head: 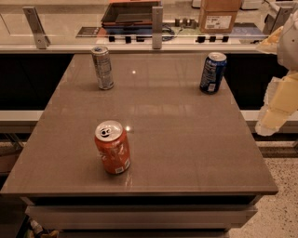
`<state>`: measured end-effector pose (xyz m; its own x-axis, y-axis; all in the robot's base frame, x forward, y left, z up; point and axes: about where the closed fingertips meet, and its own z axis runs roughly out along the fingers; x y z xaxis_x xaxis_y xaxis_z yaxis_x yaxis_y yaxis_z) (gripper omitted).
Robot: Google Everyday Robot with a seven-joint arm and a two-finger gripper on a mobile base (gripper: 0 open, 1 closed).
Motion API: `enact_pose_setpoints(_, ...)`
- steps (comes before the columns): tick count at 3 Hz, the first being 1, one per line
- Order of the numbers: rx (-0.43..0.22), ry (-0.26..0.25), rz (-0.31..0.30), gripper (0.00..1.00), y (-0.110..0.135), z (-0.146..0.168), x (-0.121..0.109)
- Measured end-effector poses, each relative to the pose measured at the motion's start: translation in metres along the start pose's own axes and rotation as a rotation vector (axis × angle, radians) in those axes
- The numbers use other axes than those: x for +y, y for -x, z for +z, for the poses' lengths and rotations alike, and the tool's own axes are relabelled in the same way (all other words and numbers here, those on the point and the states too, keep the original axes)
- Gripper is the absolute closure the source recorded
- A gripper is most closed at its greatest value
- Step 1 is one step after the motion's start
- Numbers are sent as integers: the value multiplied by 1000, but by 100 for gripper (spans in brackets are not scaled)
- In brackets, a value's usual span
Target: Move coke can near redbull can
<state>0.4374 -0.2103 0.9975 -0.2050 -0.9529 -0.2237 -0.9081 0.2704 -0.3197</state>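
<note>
A brown, glossy counter [186, 139] seen from above and in front, with three upright cans on it. The coke can [112, 148], orange-red with a silver top, stands alone on the near part of the counter. The redbull can [102, 67], slim and silver-grey, is well behind the coke can and slightly to its left. A wider blue can [213, 72] is behind the coke can and far to its right. The robot's pale end effector [270, 116] hangs far to the right of the coke can, past the counter's side edge, holding nothing. It is fully open.

Likely risks: the arm must cross from the right, so a low sweep could clip the blue can. The coke can is free-standing on a smooth top, and an off-centre grasp could tip or slide it. The slim redbull can would probably topple if the coke can is set down against it.

The counter reflects ceiling lights. Behind the coke can, beyond the far edge, runs a pale ledge with metal brackets [157, 25], a cardboard box [216, 16] and a dark tray [130, 14]. Speckled floor [279, 209] shows lower right.
</note>
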Motion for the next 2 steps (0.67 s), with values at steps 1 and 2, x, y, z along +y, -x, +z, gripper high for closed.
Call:
enact_pose_setpoints(1, 0, 0, 0, 0, 0, 0, 0)
enact_pose_setpoints(2, -65, 10, 5, 0, 6, -1, 5)
